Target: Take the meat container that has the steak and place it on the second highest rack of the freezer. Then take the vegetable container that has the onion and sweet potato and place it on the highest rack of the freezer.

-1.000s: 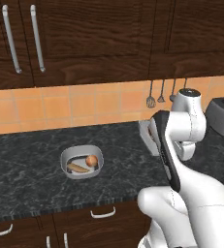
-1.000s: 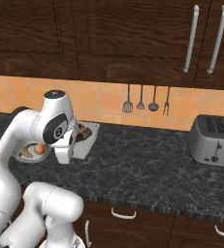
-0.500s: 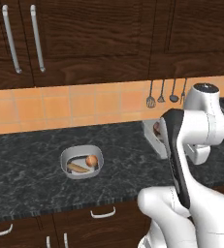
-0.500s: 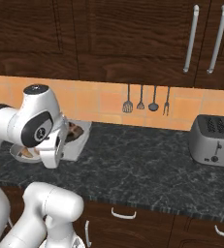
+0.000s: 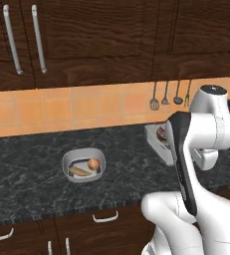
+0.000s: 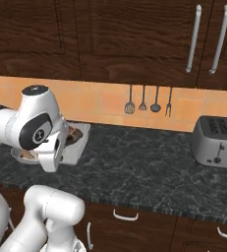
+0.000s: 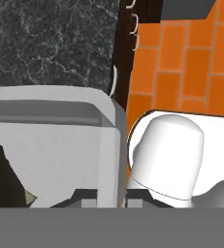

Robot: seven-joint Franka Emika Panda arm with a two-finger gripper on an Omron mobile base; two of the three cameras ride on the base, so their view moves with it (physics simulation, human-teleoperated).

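Sitting in grey bowl [image 5: 83, 165]: onion [image 5: 93, 164] w/ sweet potato [image 5: 79, 171] beside.

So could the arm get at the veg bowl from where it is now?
Probably, but not right away: the gripper is shut on the meat tray's rim. The bowl sits in the open on the counter, nothing over it.

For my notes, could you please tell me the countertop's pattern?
The stone countertop is black with white marbled veining, clearest in the right base view.
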